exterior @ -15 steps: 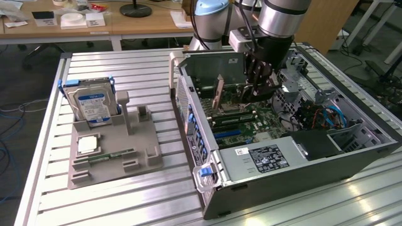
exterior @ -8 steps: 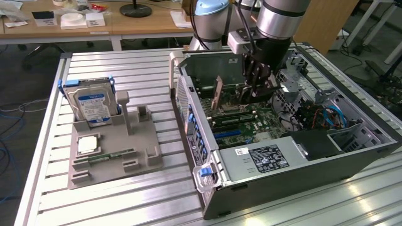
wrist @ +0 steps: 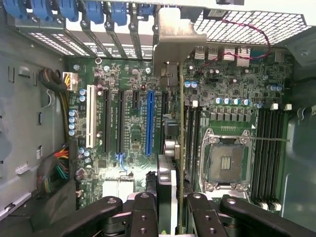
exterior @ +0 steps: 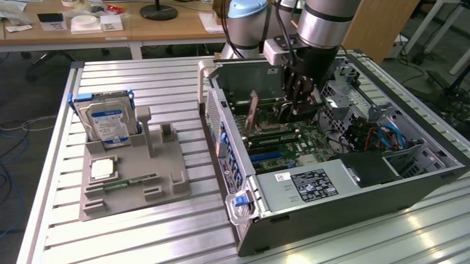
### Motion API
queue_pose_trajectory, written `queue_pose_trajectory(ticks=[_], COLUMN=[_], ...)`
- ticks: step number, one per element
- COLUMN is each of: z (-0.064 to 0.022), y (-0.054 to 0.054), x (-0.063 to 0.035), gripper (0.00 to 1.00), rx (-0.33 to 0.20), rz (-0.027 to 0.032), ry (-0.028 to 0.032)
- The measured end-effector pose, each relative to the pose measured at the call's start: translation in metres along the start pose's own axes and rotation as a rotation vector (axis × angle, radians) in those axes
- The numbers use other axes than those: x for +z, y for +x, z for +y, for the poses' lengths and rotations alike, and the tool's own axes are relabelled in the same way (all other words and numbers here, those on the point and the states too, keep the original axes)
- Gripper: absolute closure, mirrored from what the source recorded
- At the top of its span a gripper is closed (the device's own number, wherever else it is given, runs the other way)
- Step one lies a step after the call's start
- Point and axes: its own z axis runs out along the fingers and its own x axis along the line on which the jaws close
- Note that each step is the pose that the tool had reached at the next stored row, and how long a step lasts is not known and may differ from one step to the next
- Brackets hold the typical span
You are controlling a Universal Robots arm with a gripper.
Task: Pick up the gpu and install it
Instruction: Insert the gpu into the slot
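The gpu point(exterior: 257, 110) stands on edge inside the open computer case point(exterior: 411, 187), its pinkish-brown face turned toward the exterior view's left. In the wrist view I see the gpu point(wrist: 174, 148) edge-on over the motherboard point(wrist: 123, 84), between the long blue slot point(wrist: 149, 123) and the memory slots point(wrist: 191, 133). Its silver bracket point(wrist: 175, 39) reaches the case's rear slot openings. My gripper point(exterior: 301, 113) is down inside the case, shut on the card's upper edge. A black finger point(wrist: 143, 212) sits on each side of the card. Whether the card is seated in a slot is hidden.
Toward the exterior view's left, a grey fixture point(exterior: 132, 192) holds a hard drive point(exterior: 109, 124), a processor chip point(exterior: 101, 169) and a green memory stick point(exterior: 132, 181). Inside the case are the power supply point(exterior: 312, 184), blue cables point(exterior: 386, 135) and the empty processor socket point(wrist: 226, 163).
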Motion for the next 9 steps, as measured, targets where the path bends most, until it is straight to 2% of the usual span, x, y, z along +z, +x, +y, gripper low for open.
queue_pose_trajectory(ticks=[9], z=[0.0006], y=[0.0009], x=[0.0086], gripper=[0.72], rx=[0.0], rz=[-0.0001], ry=[-0.0021])
